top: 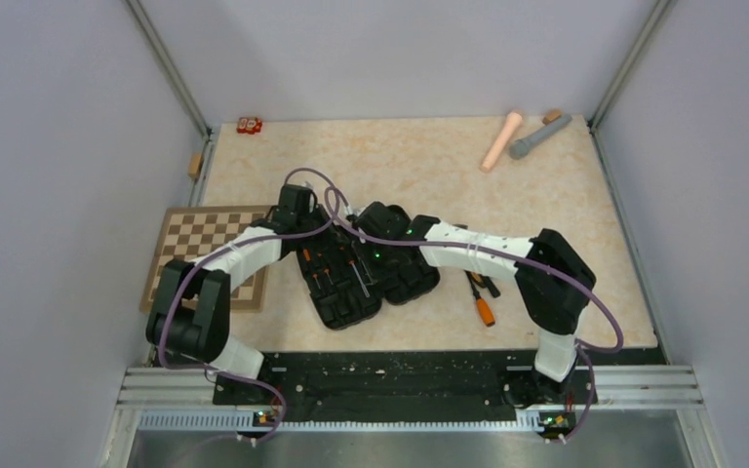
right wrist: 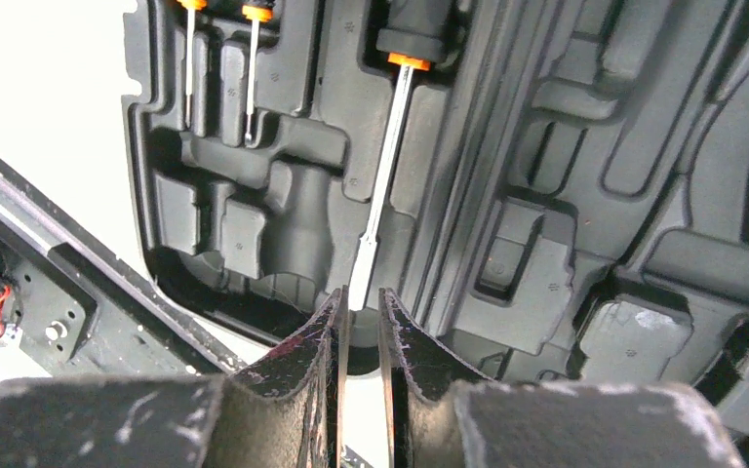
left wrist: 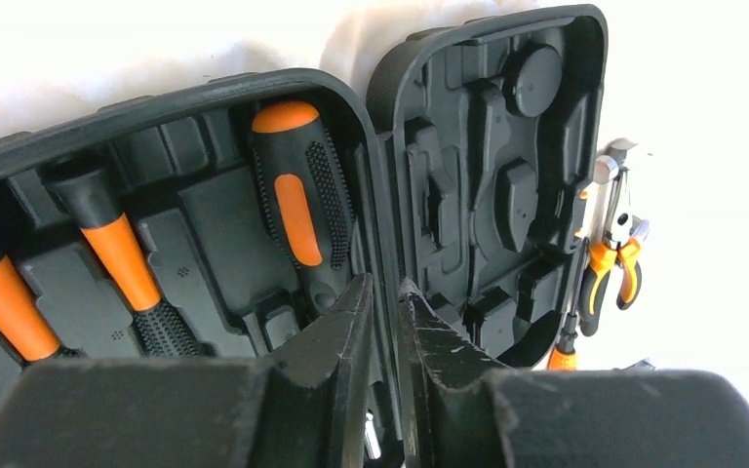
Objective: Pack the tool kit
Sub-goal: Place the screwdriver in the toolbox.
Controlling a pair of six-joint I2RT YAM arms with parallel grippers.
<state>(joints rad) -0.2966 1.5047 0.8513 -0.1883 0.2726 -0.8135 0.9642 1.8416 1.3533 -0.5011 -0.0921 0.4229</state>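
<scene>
While several screwdrivers (left wrist: 122, 258) already sit in the open case (left wrist: 507, 185) on the table (top: 429, 166), pliers (left wrist: 612, 261) and one loose screwdriver (top: 485, 310) wait outside, right gripper (right wrist: 360, 312) slightly open over the tip of the big screwdriver's blade, left gripper (left wrist: 386, 302) nearly closed, hold unclear.

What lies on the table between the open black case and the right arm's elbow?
Loose tools: an orange-handled screwdriver and pliers, lying just right of the case. The top view shows this best.

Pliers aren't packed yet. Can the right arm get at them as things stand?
Probably yes: the pliers lie uncovered on the table right of the case, under the right forearm; the right gripper must pull back first.
</scene>
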